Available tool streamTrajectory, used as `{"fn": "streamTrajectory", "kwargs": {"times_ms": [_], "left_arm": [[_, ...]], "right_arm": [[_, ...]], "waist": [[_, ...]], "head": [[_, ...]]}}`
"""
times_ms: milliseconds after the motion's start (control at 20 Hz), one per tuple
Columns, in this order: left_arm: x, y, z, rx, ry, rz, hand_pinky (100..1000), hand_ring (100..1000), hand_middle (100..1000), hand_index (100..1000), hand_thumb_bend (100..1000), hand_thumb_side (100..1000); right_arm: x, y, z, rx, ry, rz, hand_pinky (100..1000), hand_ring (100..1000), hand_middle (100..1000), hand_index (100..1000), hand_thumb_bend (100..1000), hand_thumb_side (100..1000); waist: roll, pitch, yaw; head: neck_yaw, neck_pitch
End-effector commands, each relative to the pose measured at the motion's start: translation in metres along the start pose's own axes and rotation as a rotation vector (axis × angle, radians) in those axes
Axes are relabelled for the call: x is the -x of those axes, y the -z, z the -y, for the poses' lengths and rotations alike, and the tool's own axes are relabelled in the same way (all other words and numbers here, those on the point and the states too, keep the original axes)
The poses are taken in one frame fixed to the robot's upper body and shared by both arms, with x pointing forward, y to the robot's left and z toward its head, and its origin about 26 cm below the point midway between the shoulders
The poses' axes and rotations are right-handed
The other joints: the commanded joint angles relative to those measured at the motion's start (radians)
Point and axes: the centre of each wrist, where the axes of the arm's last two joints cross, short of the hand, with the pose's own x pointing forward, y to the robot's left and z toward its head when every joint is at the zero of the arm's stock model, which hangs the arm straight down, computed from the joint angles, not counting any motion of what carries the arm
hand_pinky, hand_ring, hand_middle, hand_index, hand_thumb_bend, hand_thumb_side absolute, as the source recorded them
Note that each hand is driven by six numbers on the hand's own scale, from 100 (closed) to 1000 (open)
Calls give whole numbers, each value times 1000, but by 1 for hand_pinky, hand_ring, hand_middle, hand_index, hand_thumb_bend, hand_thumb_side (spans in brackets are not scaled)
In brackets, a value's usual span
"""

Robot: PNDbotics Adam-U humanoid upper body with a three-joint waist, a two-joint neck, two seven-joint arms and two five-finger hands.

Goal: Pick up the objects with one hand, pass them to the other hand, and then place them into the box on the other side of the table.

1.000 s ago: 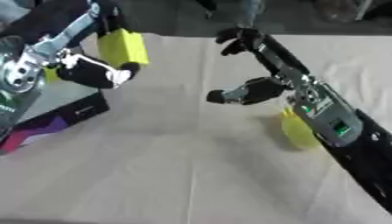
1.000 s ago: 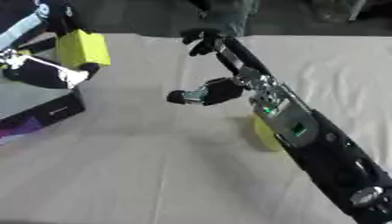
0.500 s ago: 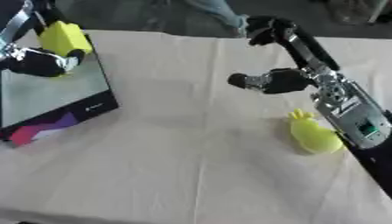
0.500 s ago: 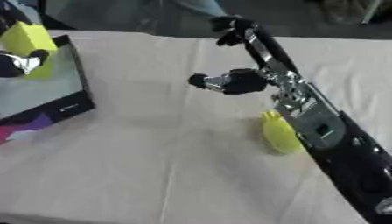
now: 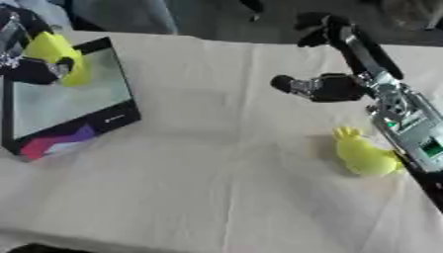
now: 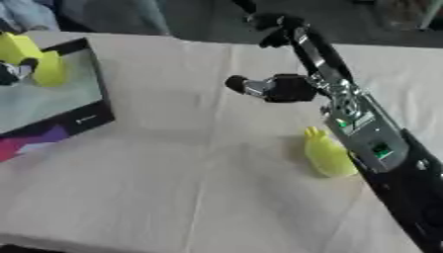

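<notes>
The robot's left hand (image 5: 30, 69) is up over the open black cardboard box with the pale inside (image 5: 65, 101), fingers curled round a bright yellow soft-looking toy (image 5: 56, 54). The toy sits just above and to the right of that hand, hanging over the box's far left corner rather than lying on its floor, as far as can be made out.

The right hand (image 5: 325, 86) hangs in the air over the far right part of the beige cloth-covered table (image 5: 216, 178), well apart from the box. Its fingers are curled in and it's got nothing in it, thumb poking out to the left.

Below that hand, partly hidden by the raised silver and black forearm (image 5: 407, 128), there's a second yellow rubbery toy with a little frilly end (image 5: 363, 154) lying on the cloth. It's well clear of the arm, which is in the air above it. That one's just sitting there, not in either hand.
</notes>
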Motion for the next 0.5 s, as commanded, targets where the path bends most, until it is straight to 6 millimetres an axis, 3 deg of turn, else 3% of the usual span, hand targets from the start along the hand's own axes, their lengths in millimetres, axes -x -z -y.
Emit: {"fn": "streamTrajectory", "kwargs": {"times_ms": [50, 250, 500], "left_arm": [[12, 9, -7, -39, -25, -27, 789, 530, 386, 581, 384, 100], [23, 15, 2, -45, -38, -59, 794, 555, 453, 624, 454, 100], [30, 17, 8, -55, -15, -84, 799, 620, 540, 677, 576, 291]], "right_arm": [[-7, 2, 13, 33, -19, 27, 762, 688, 746, 851, 703, 408], [-7, 2, 15, 40, -21, 25, 762, 688, 746, 851, 702, 408], [-6, 0, 14, 33, -21, 17, 762, 687, 746, 851, 702, 413]], "waist": [[-11, -20, -1], [-15, -19, -3], [-17, -16, -4]], "head": [[18, -2], [32, -2], [50, -2]]}}
